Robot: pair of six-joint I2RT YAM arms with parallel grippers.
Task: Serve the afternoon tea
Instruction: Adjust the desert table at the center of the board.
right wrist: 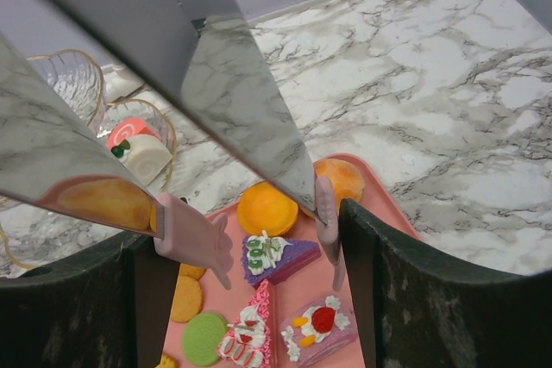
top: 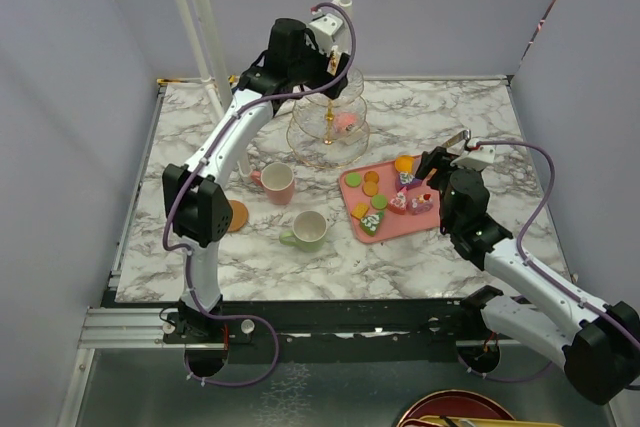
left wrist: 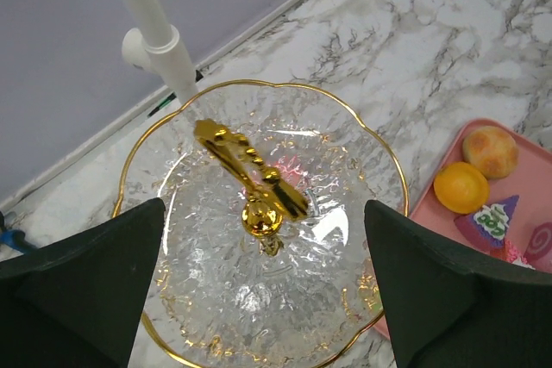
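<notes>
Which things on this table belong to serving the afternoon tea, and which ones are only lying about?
For the job: glass stand, roll cake on it, pink mug, green mug, brown coaster, cakes and macarons, pink tray under the sweets.
Lying about: white pipe, red dish.

Marble-patterned tabletop (top: 450, 127) carries a flat pink tray (top: 398, 225) right of centre. White pipe (left wrist: 155, 32) rises at the far edge.
</notes>
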